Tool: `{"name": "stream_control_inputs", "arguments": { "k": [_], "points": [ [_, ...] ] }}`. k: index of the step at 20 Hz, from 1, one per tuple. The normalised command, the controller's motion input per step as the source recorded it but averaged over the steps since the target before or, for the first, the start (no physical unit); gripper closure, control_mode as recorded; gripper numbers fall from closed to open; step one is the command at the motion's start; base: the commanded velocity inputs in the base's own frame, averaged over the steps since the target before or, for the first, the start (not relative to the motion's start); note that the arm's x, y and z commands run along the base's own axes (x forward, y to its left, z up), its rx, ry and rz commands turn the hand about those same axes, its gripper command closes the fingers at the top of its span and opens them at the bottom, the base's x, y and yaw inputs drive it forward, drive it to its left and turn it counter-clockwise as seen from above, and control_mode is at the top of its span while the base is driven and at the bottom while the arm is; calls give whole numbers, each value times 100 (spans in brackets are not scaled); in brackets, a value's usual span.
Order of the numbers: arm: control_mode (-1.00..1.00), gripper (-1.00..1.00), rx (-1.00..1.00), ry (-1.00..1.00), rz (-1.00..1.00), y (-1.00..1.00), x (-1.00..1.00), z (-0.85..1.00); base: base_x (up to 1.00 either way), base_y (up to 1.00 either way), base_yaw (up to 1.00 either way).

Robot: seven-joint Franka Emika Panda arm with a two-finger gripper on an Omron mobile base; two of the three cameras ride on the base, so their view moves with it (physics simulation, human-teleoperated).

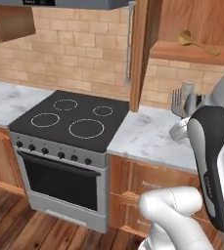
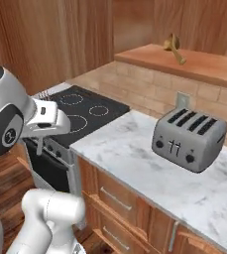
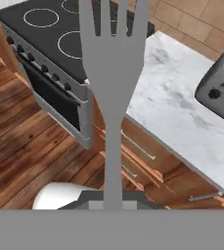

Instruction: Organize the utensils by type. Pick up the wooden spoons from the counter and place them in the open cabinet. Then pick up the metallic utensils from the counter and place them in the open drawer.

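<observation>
Warm wood kitchen: stove (image 1: 67,122) on the left, marble counter (image 2: 149,163) with the toaster (image 2: 189,138) to the right. One wooden spoon (image 2: 174,48) lies on the cabinet (image 2: 194,62) shelf. The gripper (image 3: 112,197) is clamped on the fork (image 3: 112,73), handle running straight out, tines forward; the drawer lies somewhere below the countertop.

A tan brick wall (image 1: 79,53) runs behind a black four-ring cooktop (image 1: 72,118), which sits on a silver oven (image 1: 59,180) with a dark glass door and a row of black knobs. Under it lies a floor (image 1: 15,222) of reddish-brown wooden planks, and a grey range hood (image 1: 69,4) hangs above the cooktop. A silver four-slot toaster (image 2: 188,139) stands on the counter below a brick backsplash with a wall outlet (image 2: 183,99), and tall wood-grain panels (image 2: 50,39) rise behind the stove.
</observation>
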Motion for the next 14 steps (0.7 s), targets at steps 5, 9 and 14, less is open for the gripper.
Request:
{"name": "stream_control_inputs", "arguments": {
  "k": [5,9,14],
  "points": [
    [100,100,0,0,0,0,0,0,0,89,74],
    [100,100,0,0,0,0,0,0,2,91,68],
    [100,100,0,0,0,0,0,0,18,87,65]
  ]
}}
